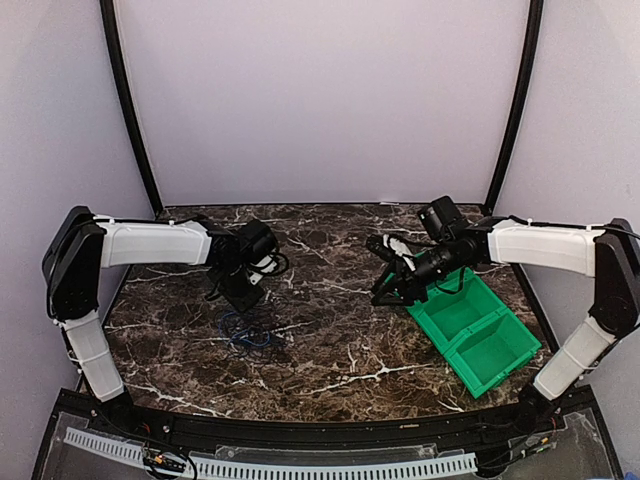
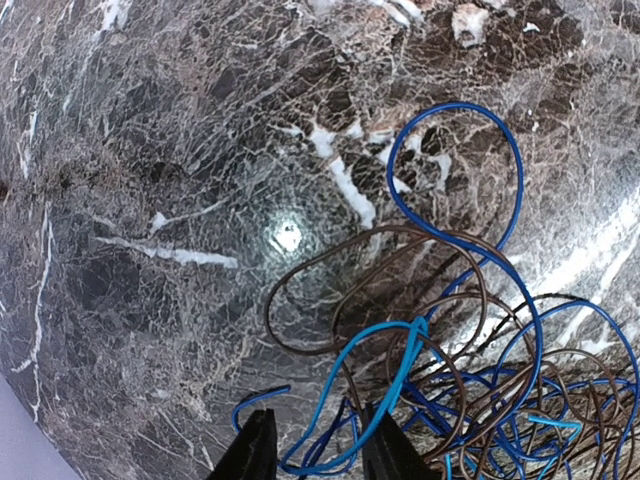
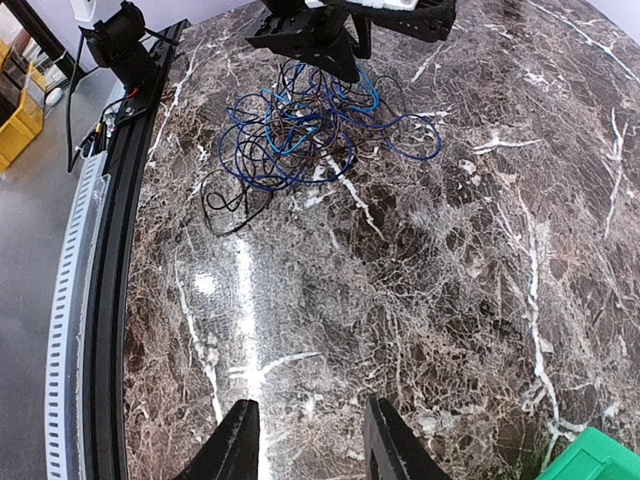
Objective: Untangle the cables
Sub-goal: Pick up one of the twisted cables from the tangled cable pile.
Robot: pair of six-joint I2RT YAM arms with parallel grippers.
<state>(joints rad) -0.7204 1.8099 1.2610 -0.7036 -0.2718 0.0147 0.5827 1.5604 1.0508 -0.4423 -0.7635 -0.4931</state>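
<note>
- Left gripper (image 2: 320, 412) is closest in its wrist view. Its two dark fingers (image 2: 252, 450) stand apart, and a light blue strand runs through the gap, which is far wider than the strand.
- Just beyond those fingers lie the cables (image 2: 470, 400): dark blue, light blue and brownish-black cords piled in one knot of overlapping loops.
- From above, the knot rests flat on the dark marble table (image 1: 340, 360), well to the left of the green bin (image 1: 480, 330).
- This gripper points down onto the knot, likewise well left of the bin.
- One thin black loop (image 3: 225, 205) spills out of the knot's edge and lies alone on the marble.
- Over by the bin, the right gripper (image 3: 310, 400) hovers just off the bin's far left corner. Its fingers are apart with only bare marble showing between them, and it faces away from the bin toward the knot.
- Two compartments sit side by side in the bin.
</note>
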